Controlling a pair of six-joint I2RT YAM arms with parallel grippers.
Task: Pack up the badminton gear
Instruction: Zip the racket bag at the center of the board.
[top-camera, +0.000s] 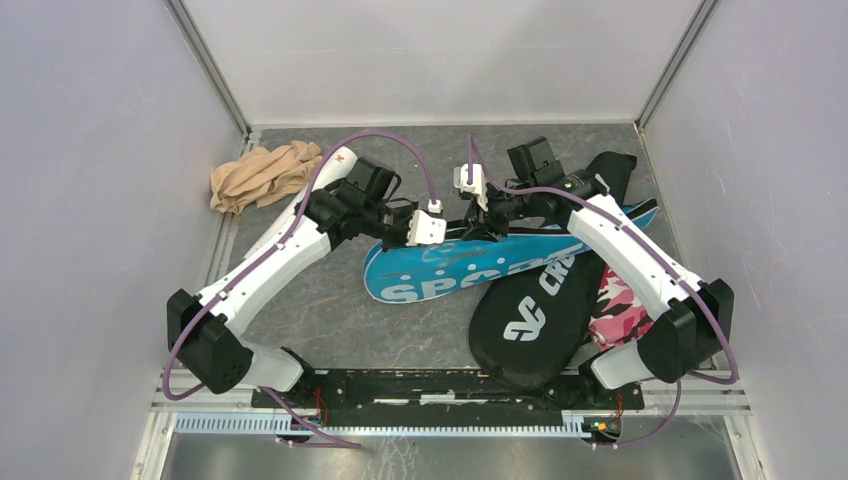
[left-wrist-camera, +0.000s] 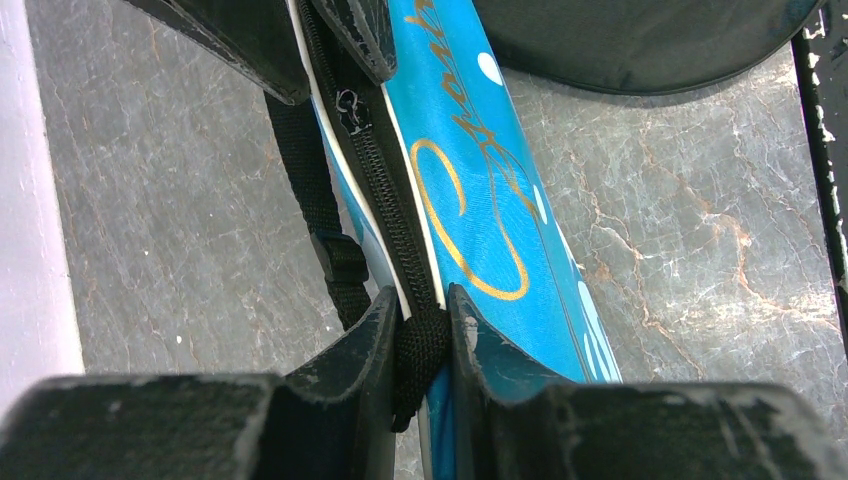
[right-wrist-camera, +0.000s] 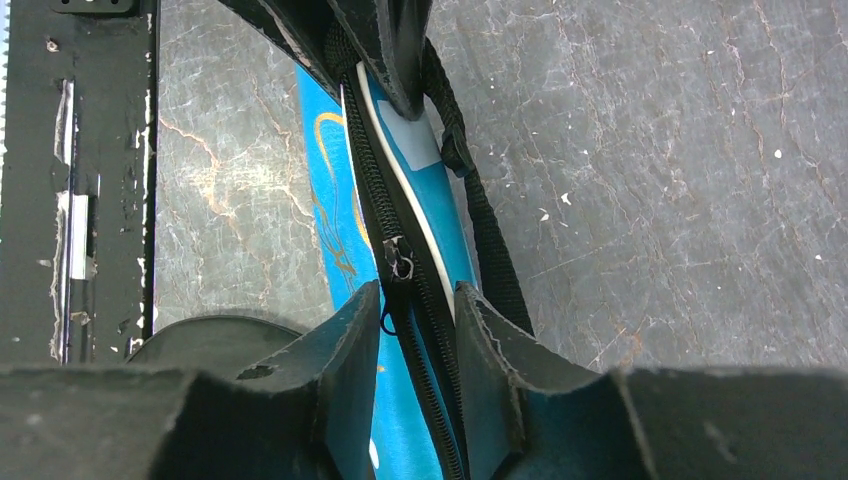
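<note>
The blue "SPORT" cover (top-camera: 440, 280) lies mid-table, its top edge lifted between both grippers. The black "CROSSWAY" cover (top-camera: 540, 320) lies to its right, overlapping it. My left gripper (left-wrist-camera: 420, 320) is shut on a black strap loop (left-wrist-camera: 420, 350) at the blue cover's zipper edge (left-wrist-camera: 385, 200). My right gripper (right-wrist-camera: 418, 300) is closed on the same edge, facing the left one. The zipper pull (right-wrist-camera: 400, 258) sits just past its fingertips. In the top view the left gripper (top-camera: 438, 238) and right gripper (top-camera: 478, 230) nearly meet. No rackets or shuttlecocks show, but a white tube does.
A tan cloth bundle (top-camera: 262, 172) lies at the back left. A pink camouflage item (top-camera: 620, 300) sticks out from under the black cover at the right. A black rail (top-camera: 430, 385) runs along the near edge. Walls close in the table on three sides.
</note>
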